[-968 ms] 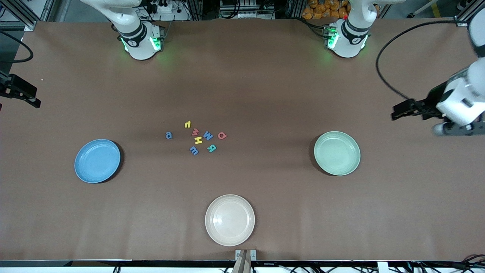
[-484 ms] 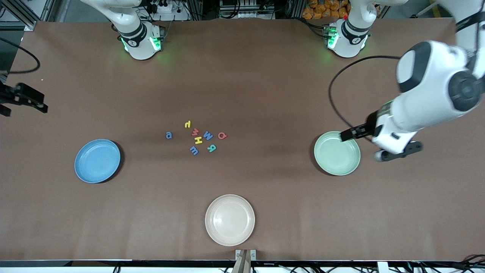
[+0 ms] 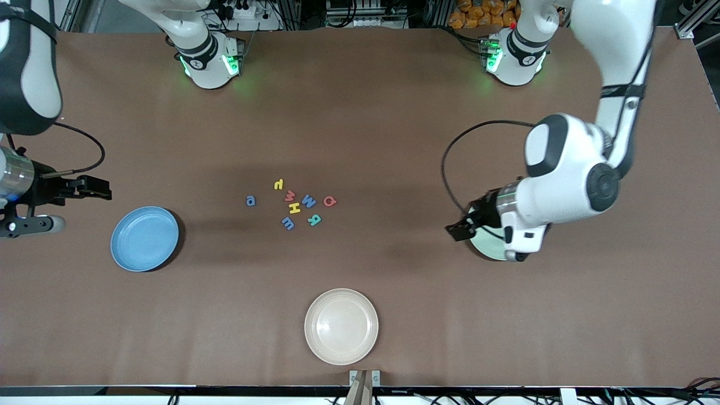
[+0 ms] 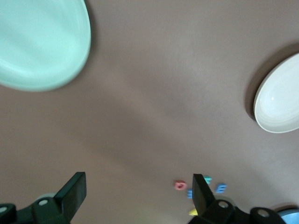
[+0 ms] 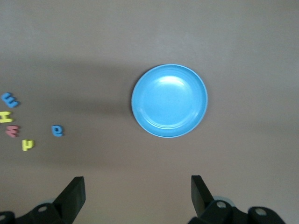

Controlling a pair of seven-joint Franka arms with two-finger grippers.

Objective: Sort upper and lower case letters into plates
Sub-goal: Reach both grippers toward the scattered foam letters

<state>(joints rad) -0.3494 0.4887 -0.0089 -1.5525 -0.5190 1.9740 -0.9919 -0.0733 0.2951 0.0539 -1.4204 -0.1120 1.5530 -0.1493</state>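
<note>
1. Front view: the eight letters [image 3: 292,203] lie in a tight cluster mid-table, between the blue plate [image 3: 144,238] and the mint plate [image 3: 488,248], none sorted yet. The cream plate [image 3: 341,326] sits nearest the camera. The left gripper [image 3: 458,229] hangs over the mint plate's edge; the right gripper [image 3: 95,190] is up near the blue plate.
2. Left wrist view: jaws spread, nothing between them — mint plate [image 4: 42,44] and a few letters [image 4: 180,185] visible.
3. Right wrist view: jaws spread and empty; blue plate [image 5: 169,100] beside the letters [image 5: 57,130].
4. Risk: the letters crowd together and lie flat — a descending finger could nudge neighbours or pinch two.
</note>
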